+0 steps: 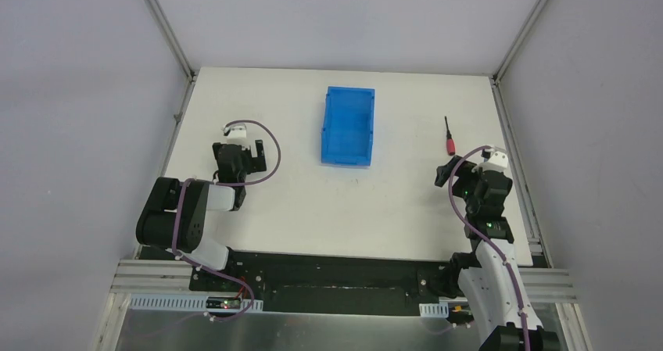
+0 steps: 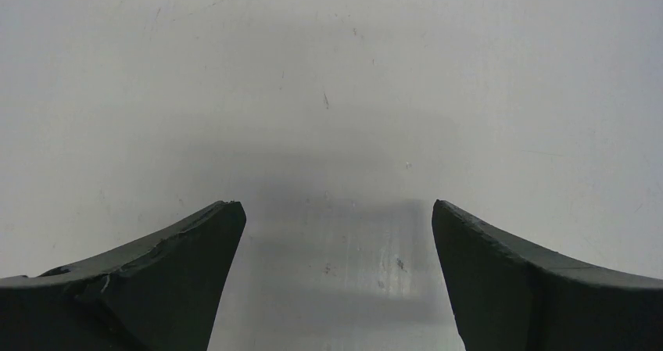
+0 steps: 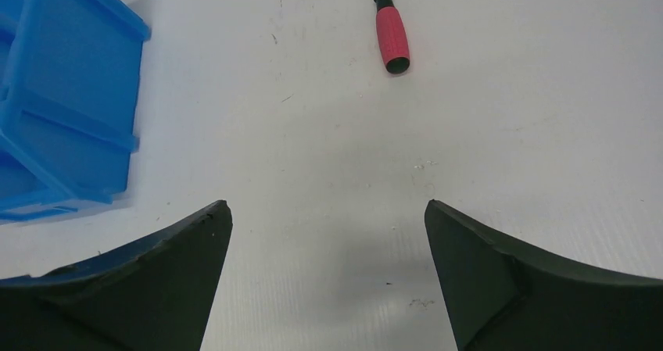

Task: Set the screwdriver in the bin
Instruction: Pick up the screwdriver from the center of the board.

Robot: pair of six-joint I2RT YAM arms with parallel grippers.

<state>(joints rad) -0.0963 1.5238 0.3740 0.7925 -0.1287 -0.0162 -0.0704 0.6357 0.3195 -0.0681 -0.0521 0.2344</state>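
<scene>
The screwdriver (image 1: 449,137), with a red handle and a thin black shaft, lies on the white table at the right, shaft pointing away. In the right wrist view the screwdriver (image 3: 391,37) lies ahead of the fingers. The blue bin (image 1: 348,125) stands open-topped at the table's middle back; its corner shows in the right wrist view (image 3: 66,93) at the left. My right gripper (image 1: 447,171) is open and empty, just short of the screwdriver's handle end; it also shows in its own wrist view (image 3: 327,210). My left gripper (image 1: 234,157) is open and empty over bare table at the left (image 2: 336,210).
The white table (image 1: 313,210) is bounded by grey walls with metal corner rails at the back left and right. The arm bases and a black strip lie along the near edge. Purple cables loop off both wrists.
</scene>
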